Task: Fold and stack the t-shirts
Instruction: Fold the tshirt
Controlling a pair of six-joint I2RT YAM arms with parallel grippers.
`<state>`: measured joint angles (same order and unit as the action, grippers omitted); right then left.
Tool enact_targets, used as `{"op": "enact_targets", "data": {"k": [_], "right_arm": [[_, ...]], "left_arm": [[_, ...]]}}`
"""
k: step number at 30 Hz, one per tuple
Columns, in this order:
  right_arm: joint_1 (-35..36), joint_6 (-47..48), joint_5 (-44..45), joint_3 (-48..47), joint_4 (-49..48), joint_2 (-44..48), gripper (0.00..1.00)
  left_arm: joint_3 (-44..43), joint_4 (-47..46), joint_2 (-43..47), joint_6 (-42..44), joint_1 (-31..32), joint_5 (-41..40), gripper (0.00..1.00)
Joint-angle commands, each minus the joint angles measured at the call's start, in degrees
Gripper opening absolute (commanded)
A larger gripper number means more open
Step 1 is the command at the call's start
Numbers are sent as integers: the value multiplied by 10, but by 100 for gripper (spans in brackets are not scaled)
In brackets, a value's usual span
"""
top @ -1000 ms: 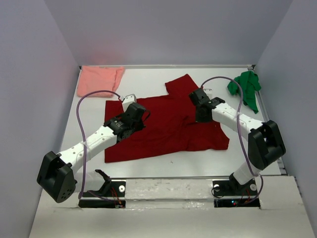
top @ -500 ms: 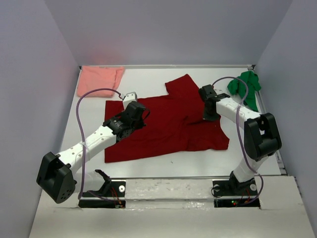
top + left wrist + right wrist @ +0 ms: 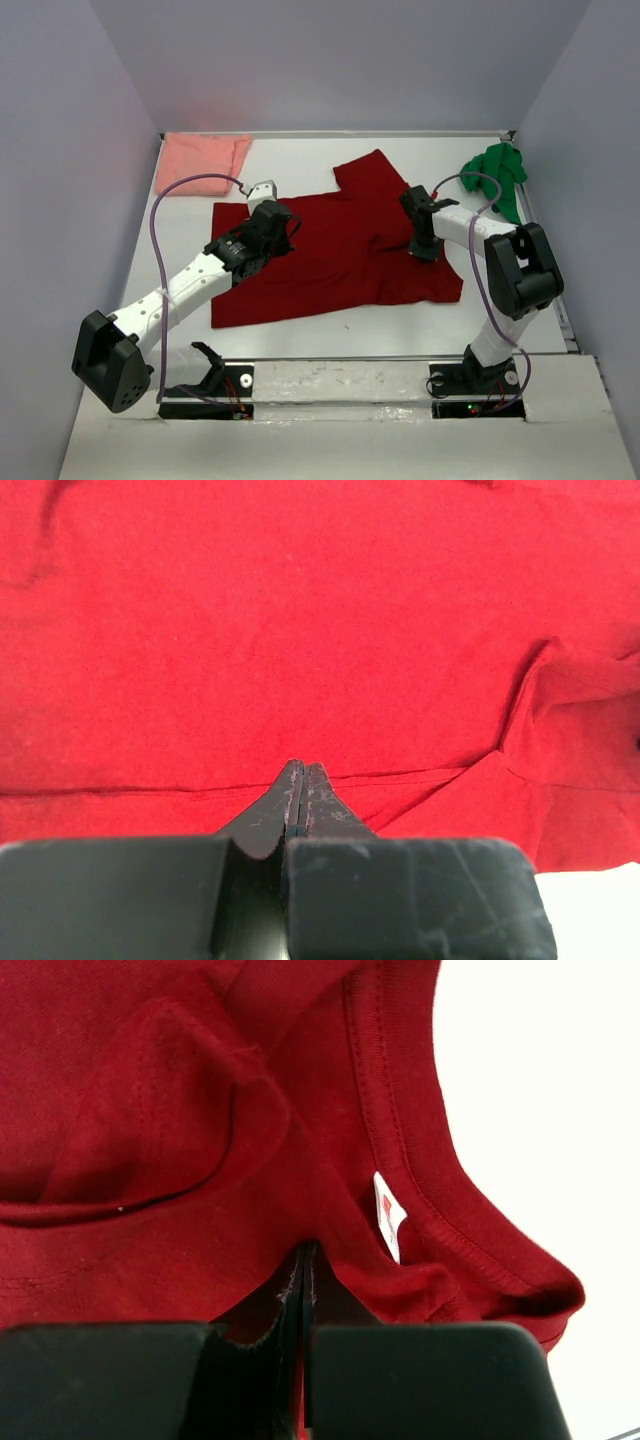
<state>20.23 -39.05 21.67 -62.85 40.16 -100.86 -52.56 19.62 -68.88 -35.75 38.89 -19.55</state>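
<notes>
On the table (image 3: 300, 160), mid-way across, the red shirt (image 3: 335, 262) lies spread. The right pincer (image 3: 305, 1252) has come down near the collar (image 3: 400, 1120) and is clenched beside the label (image 3: 388, 1215). The left pincer (image 3: 302, 772) stays clenched over the cloth. A fold looks about to begin. The pink shirt (image 3: 203, 158) and green shirt (image 3: 497, 175) wait at the far corners.

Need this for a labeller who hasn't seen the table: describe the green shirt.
On the white table, go to the far right corner. The green t-shirt lies bunched there, unlike the dark red t-shirt spread out mid-table and the pink t-shirt at far left.
</notes>
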Motion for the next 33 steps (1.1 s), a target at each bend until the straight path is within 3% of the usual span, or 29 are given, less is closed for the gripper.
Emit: {"op": "enact_targets", "data": {"k": [1, 16, 33], "right_arm": [[1, -77, -25, 29, -3, 5, 0], [1, -187, -48, 143, 11, 111, 0], [1, -280, -4, 190, 134, 231, 0]], "left_arm": [[-26, 3, 39, 15, -5, -9, 0], [-18, 2, 52, 18, -10, 14, 0], [-18, 17, 83, 17, -11, 25, 0]]}}
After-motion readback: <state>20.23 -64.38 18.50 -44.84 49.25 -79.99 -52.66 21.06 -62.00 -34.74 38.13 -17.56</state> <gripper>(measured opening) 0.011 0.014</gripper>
